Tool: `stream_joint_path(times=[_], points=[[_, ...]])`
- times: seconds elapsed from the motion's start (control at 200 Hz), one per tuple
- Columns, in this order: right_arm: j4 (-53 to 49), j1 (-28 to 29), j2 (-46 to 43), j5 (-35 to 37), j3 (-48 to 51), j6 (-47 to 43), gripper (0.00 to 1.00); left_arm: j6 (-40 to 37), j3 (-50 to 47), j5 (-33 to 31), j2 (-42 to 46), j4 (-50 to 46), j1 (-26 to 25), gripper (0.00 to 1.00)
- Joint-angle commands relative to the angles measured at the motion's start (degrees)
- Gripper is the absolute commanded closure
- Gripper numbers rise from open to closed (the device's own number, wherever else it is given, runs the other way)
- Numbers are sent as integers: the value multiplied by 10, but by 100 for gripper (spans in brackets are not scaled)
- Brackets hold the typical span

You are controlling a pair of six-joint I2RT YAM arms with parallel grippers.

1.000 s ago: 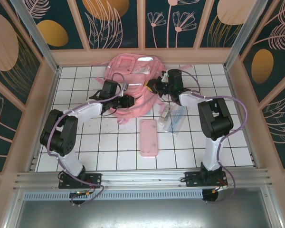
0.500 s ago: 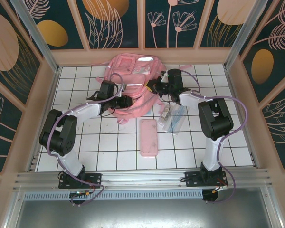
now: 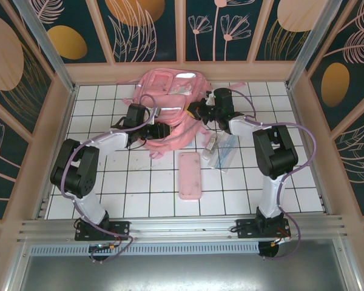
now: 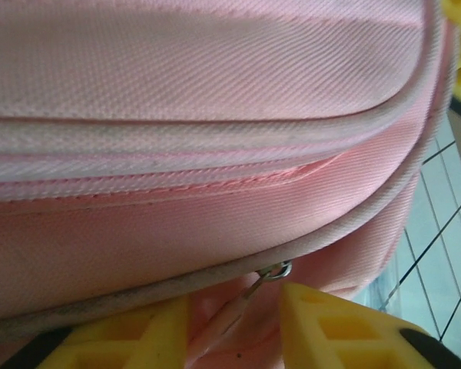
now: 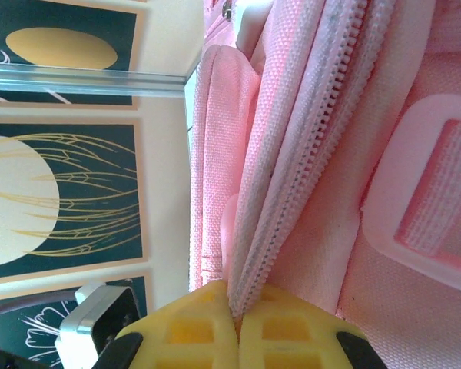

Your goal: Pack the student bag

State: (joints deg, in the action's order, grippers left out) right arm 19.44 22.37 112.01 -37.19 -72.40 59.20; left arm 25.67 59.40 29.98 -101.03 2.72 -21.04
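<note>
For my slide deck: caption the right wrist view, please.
Right claw shut on the pink student bag beside its zipper.

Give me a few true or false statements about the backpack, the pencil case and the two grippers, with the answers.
1. The right gripper is shut on the student bag at its zipper edge. True.
2. The pencil case is inside the student bag. False: it lies flat on the table, outside it.
3. The left gripper has its jaws apart with a zipper pull between them. True.
4. The student bag is blue. False: it is pink.
</note>
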Motion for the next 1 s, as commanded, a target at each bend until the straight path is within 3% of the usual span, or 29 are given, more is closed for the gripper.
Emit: stream_joint_path(times=[0.0, 0.15, 0.365, 0.48, 0.63, 0.751, 0.906, 0.996], points=[[39, 1, -41, -22, -36, -14, 100, -16, 0, -21, -16, -25, 8, 63], [42, 1, -41, -22, -39, -11, 100, -19, -15, -35, -14, -27, 8, 72], [39, 1, -44, -22, -40, -13, 100, -11, -7, -28, -12, -10, 8, 100], [36, -3, -44, -20, -37, -17, 100, -14, -2, -59, -5, -29, 8, 100], [16, -15, -53, -11, -30, -37, 100, -15, -3, -212, 16, -111, 15, 100], [15, -30, -57, -12, -21, -42, 100, -9, -18, -280, 25, -154, 36, 100], [9, -40, -42, -15, -37, -55, 100, -14, -22, -300, 57, -184, 47, 100], [9, -45, -20, -21, -56, -57, 100, -23, -30, -244, 81, -192, 46, 100]])
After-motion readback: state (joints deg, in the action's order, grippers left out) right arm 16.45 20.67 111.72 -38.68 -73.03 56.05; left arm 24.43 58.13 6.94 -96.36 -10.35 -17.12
